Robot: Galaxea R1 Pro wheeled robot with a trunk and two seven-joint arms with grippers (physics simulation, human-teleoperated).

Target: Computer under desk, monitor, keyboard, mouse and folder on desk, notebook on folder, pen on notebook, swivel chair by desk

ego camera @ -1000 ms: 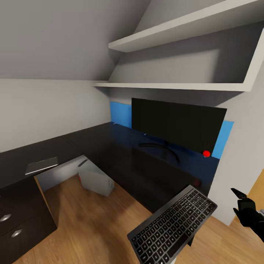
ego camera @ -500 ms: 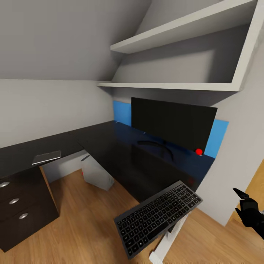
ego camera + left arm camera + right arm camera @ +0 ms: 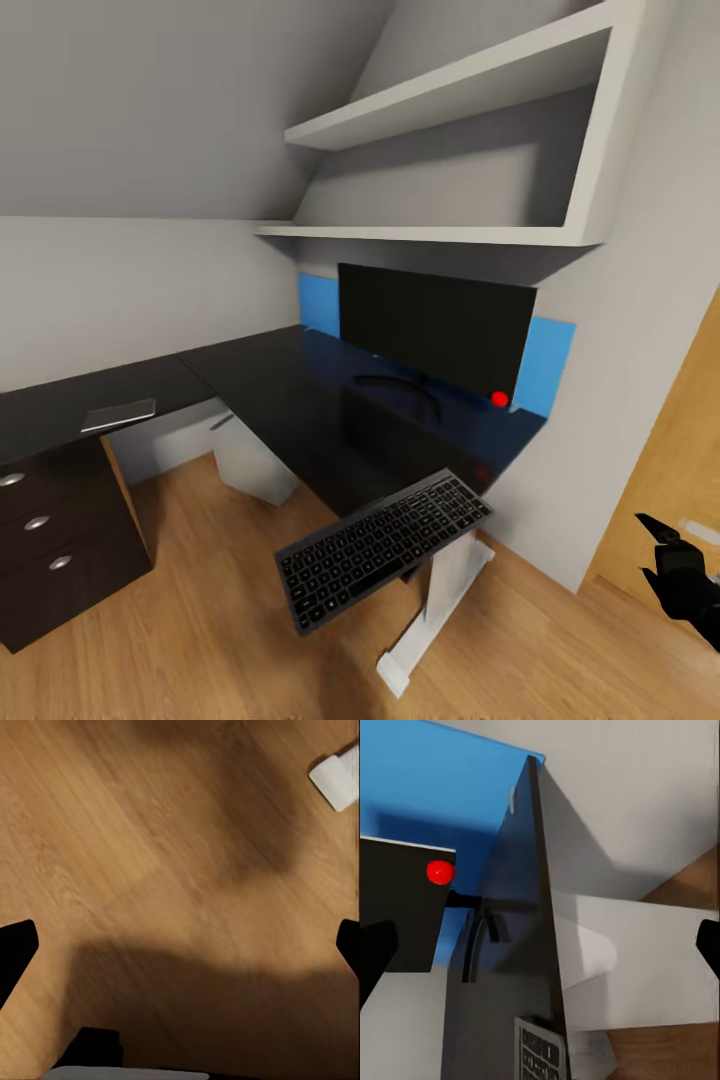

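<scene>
The black monitor [image 3: 435, 330] stands on the dark L-shaped desk [image 3: 290, 400] in front of a blue panel. The keyboard [image 3: 385, 550] sits tilted at the desk's near corner and juts out past the edge over the white desk leg [image 3: 440, 600]; I cannot tell what holds it up. Its corner shows as the keyboard [image 3: 540, 1050] in the right wrist view. A grey computer tower [image 3: 255, 460] stands under the desk. My right gripper [image 3: 655, 560] hangs open at the far right. My left gripper [image 3: 180, 945] is open above the wooden floor.
A flat grey item [image 3: 120, 414] lies on the desk's left wing above a dark drawer unit [image 3: 50, 530]. White shelves [image 3: 440, 235] hang over the monitor. A wooden door [image 3: 670, 450] stands at the right. Wooden floor [image 3: 220, 620] spreads before the desk.
The head view has pulled back and swung right: desk, monitor and keyboard look smaller and sit further left, and the door has come into view. My right gripper keeps its place.
</scene>
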